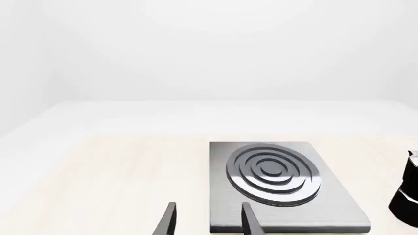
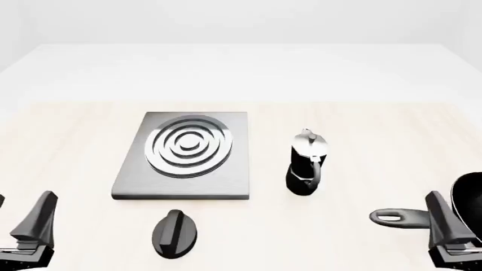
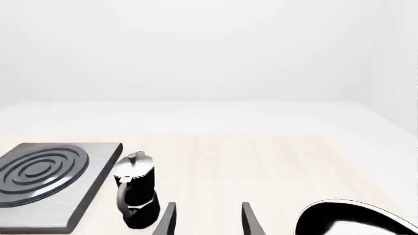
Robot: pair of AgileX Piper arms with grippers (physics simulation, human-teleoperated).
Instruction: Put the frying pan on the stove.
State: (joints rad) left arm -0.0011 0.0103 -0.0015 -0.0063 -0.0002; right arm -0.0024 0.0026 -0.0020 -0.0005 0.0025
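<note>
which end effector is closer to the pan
Right. The right end effector sits right at the pan, beside its handle at the table's right edge. The left end effector is at the far left, across the table, past the stove.

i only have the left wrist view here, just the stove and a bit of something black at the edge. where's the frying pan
Observer: The frying pan lies at the front view's far right edge, close by the right gripper.
Operator: which way is its handle
Observer: The handle points left, toward the table's middle.
Operator: what's that black thing at my edge
Observer: A moka pot, standing upright to the right of the stove.
Operator: anything else near the stove
Observer: A small black oval knob lies on the table in front of it, on the arms' side.
</note>
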